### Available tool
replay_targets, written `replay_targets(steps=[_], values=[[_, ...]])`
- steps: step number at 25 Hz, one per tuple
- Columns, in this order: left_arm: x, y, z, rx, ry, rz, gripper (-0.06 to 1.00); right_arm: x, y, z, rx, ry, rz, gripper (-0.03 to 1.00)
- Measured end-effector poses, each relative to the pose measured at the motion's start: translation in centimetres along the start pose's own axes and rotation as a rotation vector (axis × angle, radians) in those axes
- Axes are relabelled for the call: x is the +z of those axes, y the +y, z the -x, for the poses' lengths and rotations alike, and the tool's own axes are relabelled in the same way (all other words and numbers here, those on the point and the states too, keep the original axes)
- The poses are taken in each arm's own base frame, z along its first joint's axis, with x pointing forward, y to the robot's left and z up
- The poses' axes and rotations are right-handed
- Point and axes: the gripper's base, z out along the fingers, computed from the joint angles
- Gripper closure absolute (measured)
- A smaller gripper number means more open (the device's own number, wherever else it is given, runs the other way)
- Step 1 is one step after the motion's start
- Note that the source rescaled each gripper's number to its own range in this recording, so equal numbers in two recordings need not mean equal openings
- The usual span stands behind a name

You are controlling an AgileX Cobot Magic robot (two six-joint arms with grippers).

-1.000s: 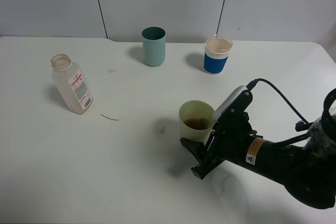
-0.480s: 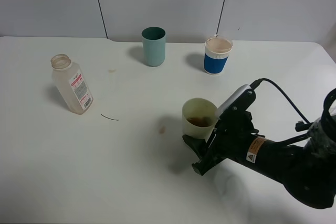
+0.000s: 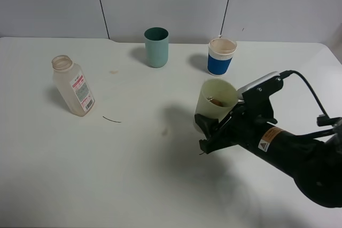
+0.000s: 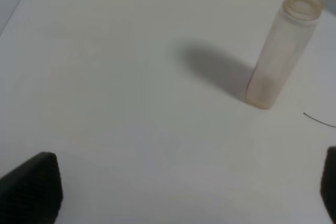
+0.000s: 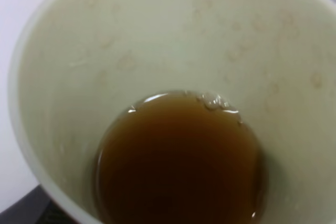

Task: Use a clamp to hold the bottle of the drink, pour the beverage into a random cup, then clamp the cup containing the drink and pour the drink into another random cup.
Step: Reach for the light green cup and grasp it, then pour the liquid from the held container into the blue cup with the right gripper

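The pale yellow-green cup [image 3: 216,103] is held clear of the white table [image 3: 133,180] by the right gripper [image 3: 208,133], whose dark fingers are closed tightly against the lower part of the cup's wall; the cup is kept close to upright, and its shadow is cast on the tabletop to its left. In the right wrist view, the cup [image 5: 157,35] is looked into from above, and a pool of dark brown beverage [image 5: 178,161] is seen at its bottom, with a few small bubbles at the liquid's edge. The blue-and-white cup [image 3: 221,57] is set upright near the far edge of the table, beyond the held cup and apart from it, and the teal cup [image 3: 156,47] is placed to its left. The clear plastic bottle [image 3: 74,86], uncapped and labelled in white with pink-red print, is stood upright on the left side of the table, well apart from all three cups. A short dark strand [image 3: 112,119] and a small brownish stain [image 3: 164,131] are seen on the tabletop between the bottle and the held cup. The left gripper [image 4: 181,190] is shown only in the left wrist view, with its fingers spread wide and nothing between them; the bottle [image 4: 281,59] is seen ahead of it, untouched.
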Motion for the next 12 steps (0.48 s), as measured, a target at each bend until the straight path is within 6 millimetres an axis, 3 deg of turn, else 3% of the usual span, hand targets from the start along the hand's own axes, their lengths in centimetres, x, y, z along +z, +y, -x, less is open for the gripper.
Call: replay_targets(steps=[12], values=[[0.0,0.0,0.0,0.0,0.0,0.0,-0.05,-1.8,-1.1,2.8,0.133,-0.039,-0.085,0.96]])
